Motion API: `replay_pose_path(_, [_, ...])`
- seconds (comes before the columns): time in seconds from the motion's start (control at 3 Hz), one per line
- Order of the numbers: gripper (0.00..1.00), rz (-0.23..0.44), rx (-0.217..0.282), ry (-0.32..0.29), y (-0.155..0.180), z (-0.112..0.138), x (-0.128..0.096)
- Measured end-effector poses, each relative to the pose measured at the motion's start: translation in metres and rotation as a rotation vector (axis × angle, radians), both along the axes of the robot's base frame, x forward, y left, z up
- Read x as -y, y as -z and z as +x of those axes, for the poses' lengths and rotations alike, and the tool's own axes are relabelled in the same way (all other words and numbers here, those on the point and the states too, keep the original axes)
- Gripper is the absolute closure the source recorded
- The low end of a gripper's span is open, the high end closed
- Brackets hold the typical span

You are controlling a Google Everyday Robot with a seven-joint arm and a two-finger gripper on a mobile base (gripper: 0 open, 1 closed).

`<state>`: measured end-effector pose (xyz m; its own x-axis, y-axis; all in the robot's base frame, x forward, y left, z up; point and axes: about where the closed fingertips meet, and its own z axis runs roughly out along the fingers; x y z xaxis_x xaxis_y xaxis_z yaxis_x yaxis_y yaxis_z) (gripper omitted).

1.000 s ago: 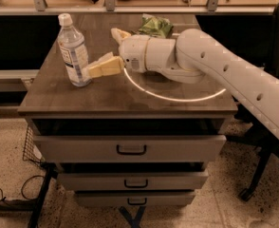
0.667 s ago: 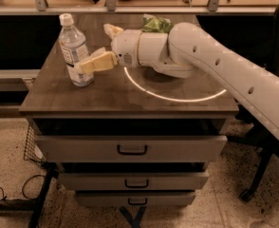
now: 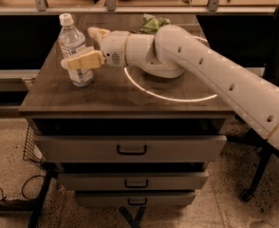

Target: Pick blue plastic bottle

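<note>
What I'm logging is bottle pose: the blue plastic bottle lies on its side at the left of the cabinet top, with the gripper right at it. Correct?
No: the camera view shows the blue plastic bottle standing upright. The rest holds: it is at the left of the cabinet top, with the gripper right at it.

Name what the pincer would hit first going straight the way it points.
The bottle: the pincer points at it, open fingers either side, so it would likely meet the bottle first, though depth is unclear.

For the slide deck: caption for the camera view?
Open gripper brackets the upright blue plastic bottle on a drawer cabinet.
</note>
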<state>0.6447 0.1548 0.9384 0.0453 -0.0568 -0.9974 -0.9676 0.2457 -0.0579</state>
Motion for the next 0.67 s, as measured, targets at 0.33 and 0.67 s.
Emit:
replay_pose_path(0.33, [0.39, 0.012, -0.012, -0.022, 0.005, 0.0, -0.016])
replay_pose_path(0.67, [0.62, 0.014, -0.021, -0.054, 0.009, -0.001, -0.03])
